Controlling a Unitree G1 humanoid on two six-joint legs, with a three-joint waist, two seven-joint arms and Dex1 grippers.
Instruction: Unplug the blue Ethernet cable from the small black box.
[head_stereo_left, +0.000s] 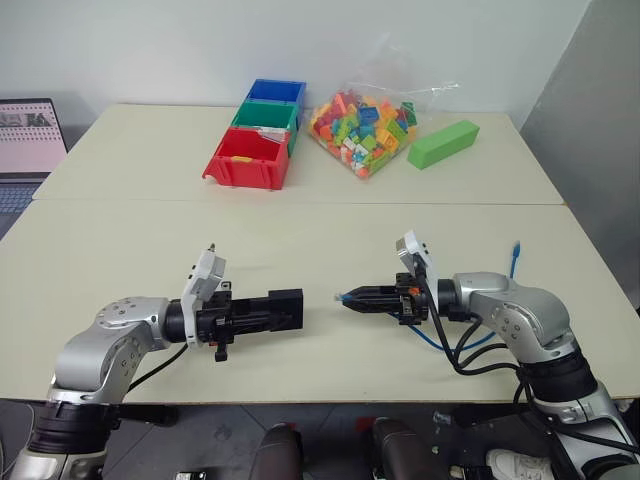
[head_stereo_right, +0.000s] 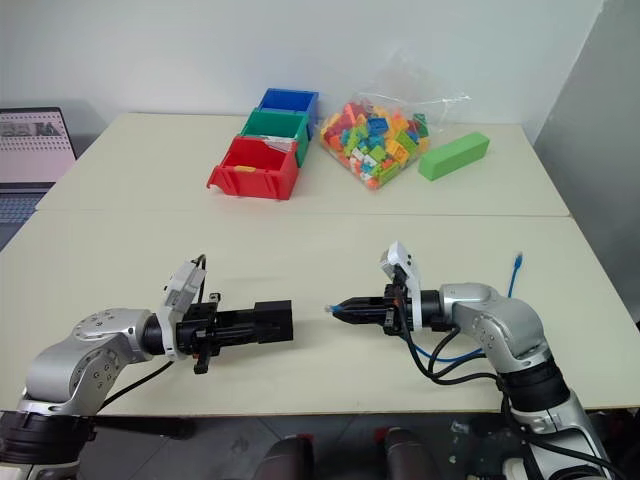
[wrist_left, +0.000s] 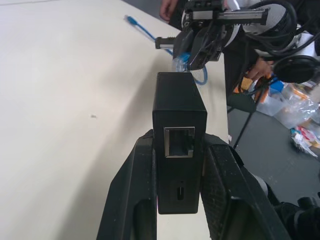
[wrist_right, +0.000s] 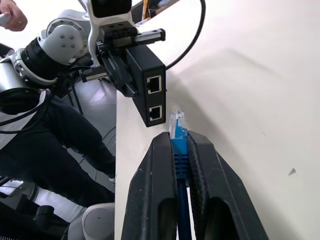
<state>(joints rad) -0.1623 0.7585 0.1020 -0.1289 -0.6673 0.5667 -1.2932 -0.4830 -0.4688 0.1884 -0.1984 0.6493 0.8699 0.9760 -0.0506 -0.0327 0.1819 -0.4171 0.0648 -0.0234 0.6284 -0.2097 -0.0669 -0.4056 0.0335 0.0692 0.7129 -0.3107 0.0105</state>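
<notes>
The table (head_stereo_left: 300, 230) serves as landmark; items run from its near edge to its far edge. Near edge: the left gripper (head_stereo_left: 285, 311) is clamped on the small black box (head_stereo_left: 284, 309), held above the tabletop. Facing it across a clear gap, the right gripper (head_stereo_left: 350, 299) pinches the plug end of the blue Ethernet cable (head_stereo_left: 343, 297); the plug is out of the box. The cable trails behind the right arm, its far plug lying on the table toward the right edge. The right wrist view alone shows two empty ports (wrist_right: 155, 98) on the box face turned toward the plug. The left wrist view alone shows a further port (wrist_left: 179, 142) on the opposite face, between the fingers (wrist_left: 135, 195). Far edge: red, green and blue bins (head_stereo_left: 248, 158), a bag of bricks (head_stereo_left: 362, 130), a green block (head_stereo_left: 443, 143).
</notes>
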